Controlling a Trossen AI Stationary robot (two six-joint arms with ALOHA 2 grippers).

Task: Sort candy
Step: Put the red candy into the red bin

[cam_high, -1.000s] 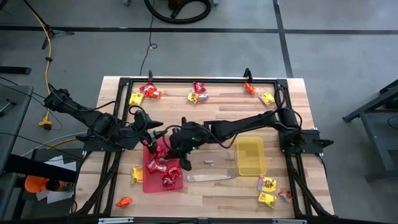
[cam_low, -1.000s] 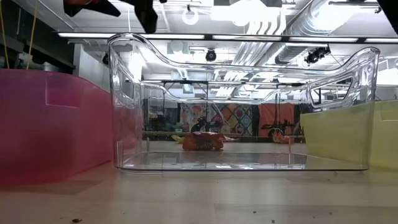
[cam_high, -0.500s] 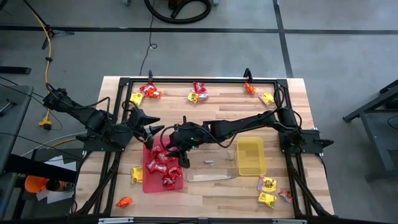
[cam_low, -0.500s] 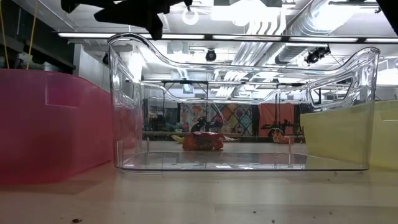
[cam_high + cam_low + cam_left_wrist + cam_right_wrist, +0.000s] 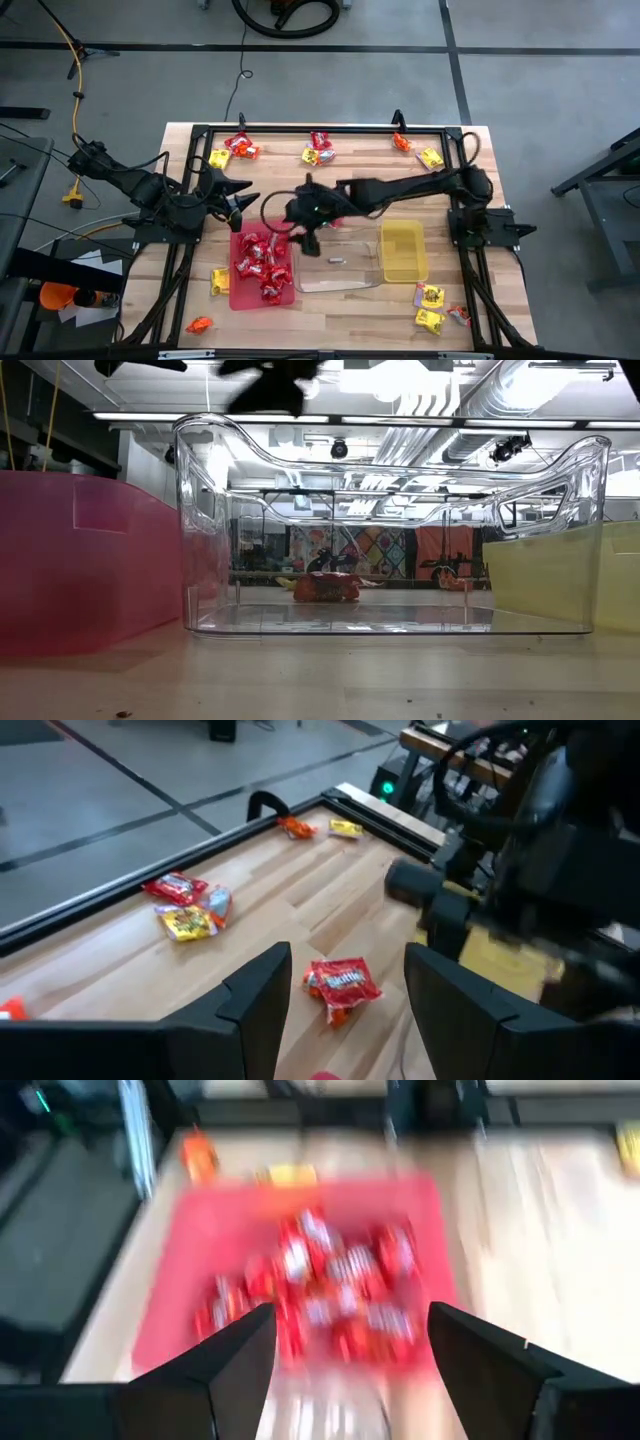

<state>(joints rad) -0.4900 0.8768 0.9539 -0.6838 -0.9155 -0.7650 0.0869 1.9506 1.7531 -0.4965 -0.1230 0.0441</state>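
Several red candy packets [image 5: 262, 265] lie in the red tray [image 5: 236, 297]. The clear tray [image 5: 345, 280] stands to its right, and the yellow tray [image 5: 402, 250] stands right of that. My right gripper [image 5: 308, 243] hangs open between the red and clear trays. In its wrist view, my right gripper [image 5: 350, 1320] looks down on the tray's candy [image 5: 320, 1295]. My left gripper [image 5: 243, 205] hovers open beyond the red tray's far left corner. In the left wrist view, one red packet [image 5: 345, 985] lies flat on the wood, showing between the fingers of my left gripper [image 5: 347, 960].
Loose candy lies along the far edge [image 5: 240, 148] [image 5: 320, 148] [image 5: 415, 150]. More lies at the near left [image 5: 220, 280] [image 5: 200, 324] and the near right [image 5: 432, 308]. A black frame [image 5: 320, 129] rims the table. A small grey piece [image 5: 337, 260] sits in the clear tray.
My right gripper has opened. It has moved from over the red tray's right part, gone toward the table's far and right edges, and tipped up more level. The candy in the red tray lies still.
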